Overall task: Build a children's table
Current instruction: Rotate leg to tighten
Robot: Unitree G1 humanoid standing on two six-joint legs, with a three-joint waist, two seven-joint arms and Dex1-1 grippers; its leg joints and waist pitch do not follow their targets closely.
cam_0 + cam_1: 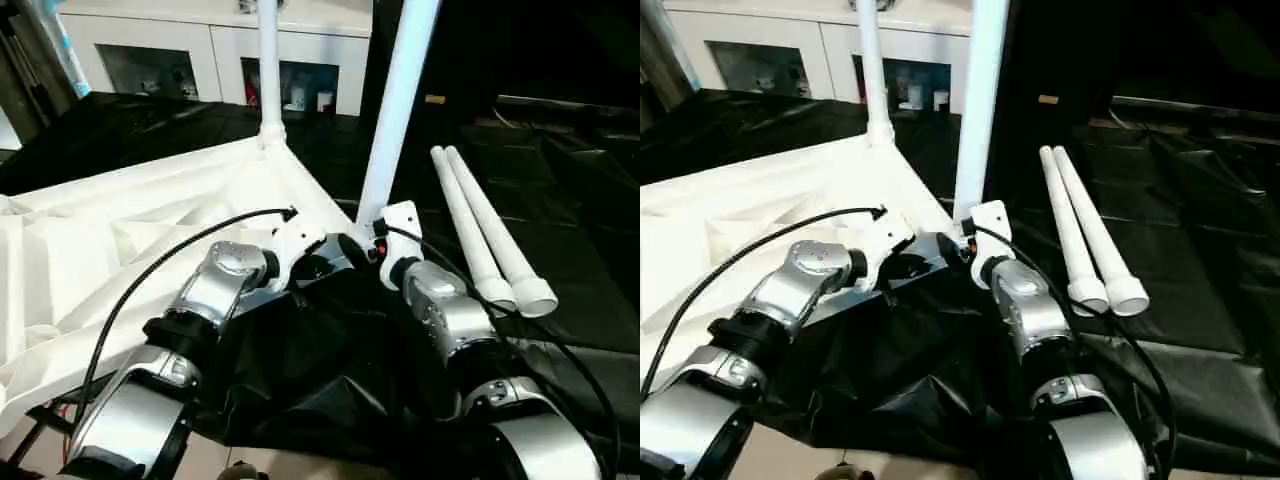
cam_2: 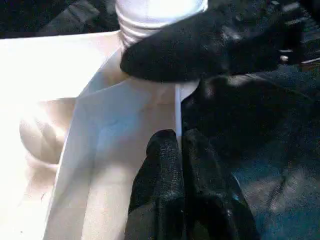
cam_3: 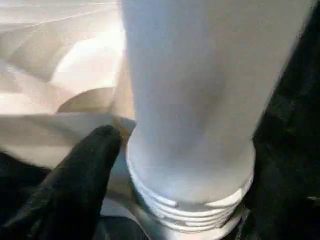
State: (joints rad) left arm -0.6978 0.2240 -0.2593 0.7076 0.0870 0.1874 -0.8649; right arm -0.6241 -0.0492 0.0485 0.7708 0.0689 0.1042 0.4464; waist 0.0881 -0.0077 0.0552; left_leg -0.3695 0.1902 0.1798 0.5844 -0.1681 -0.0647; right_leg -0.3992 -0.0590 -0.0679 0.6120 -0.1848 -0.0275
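The white table top (image 1: 120,230) lies upside down with its ribbed underside up. One leg (image 1: 268,70) stands upright in the far corner. A second leg (image 1: 400,100) leans slightly over the near corner, and my right gripper (image 3: 190,165) is shut on it just above its threaded end (image 3: 185,205), a black finger (image 3: 75,185) on each side. Several thread rings show above the corner socket. My left gripper (image 2: 179,137) is shut on the thin rim wall (image 2: 125,125) of the table top, right beside that corner. Two loose legs (image 1: 485,235) lie side by side to the right.
A black sheet (image 1: 570,250) covers the work table under and around the table top. At the back stands a white cabinet with glass doors (image 1: 180,55). Black cables run along both silver forearms.
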